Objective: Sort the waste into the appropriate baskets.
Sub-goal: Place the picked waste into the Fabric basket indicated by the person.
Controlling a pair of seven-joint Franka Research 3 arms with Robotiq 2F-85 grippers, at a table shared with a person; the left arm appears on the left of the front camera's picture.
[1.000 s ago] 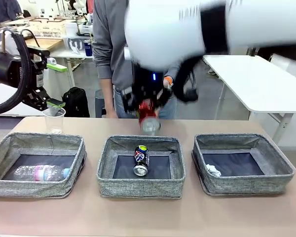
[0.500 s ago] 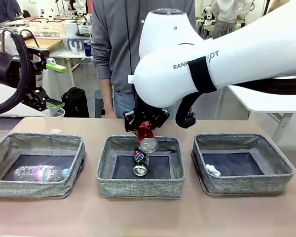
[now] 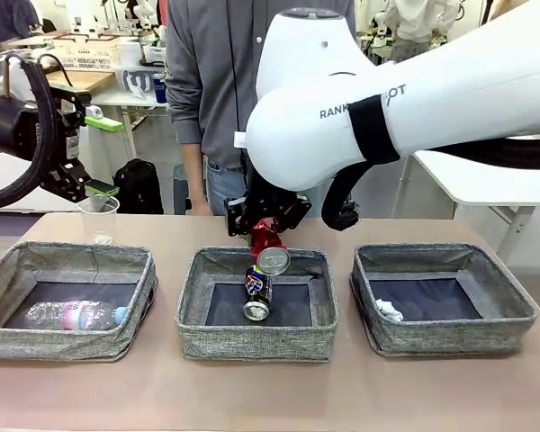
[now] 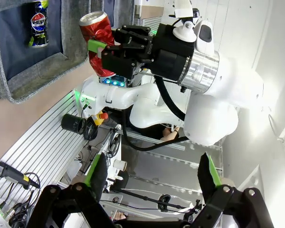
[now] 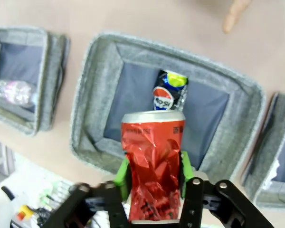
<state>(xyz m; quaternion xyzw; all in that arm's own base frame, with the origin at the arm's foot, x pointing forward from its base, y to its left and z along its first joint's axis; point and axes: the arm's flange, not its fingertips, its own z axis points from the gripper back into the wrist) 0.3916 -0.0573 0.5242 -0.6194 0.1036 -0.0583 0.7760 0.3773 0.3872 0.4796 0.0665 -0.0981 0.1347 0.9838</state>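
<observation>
The right gripper (image 5: 153, 175) has its green pads closed on the sides of the crushed red can (image 3: 269, 248). It holds the can in the air over the far part of the middle basket (image 3: 256, 342), open end tilted toward the camera. The can touches neither the basket's wall nor its floor.

On that basket's dark bottom lies the crushed Pepsi can (image 3: 257, 292), so metal seems to belong here. The red can looks like it is at the right bin and only needs releasing.

The left basket (image 3: 63, 344) holds the clear plastic bottle with pink label (image 3: 72, 315), lying on its side. The right basket (image 3: 450, 338) has the white paper wad (image 3: 389, 311) near its left wall.

The left gripper (image 3: 95, 153) is raised at the left side with its fingers spread wide and nothing between them. Its lower finger is much higher than the rim of the clear plastic cup (image 3: 98, 219), which stands upright on the surface (image 3: 270, 396) behind the left basket and outside any bin.

By this layout three pieces are sorted and a fourth is a release away. The cup is the one item left, and it likely goes in the left basket with the bottle, as plastic. A person (image 3: 207, 90) stands at the far side, taking no part that I can see.
</observation>
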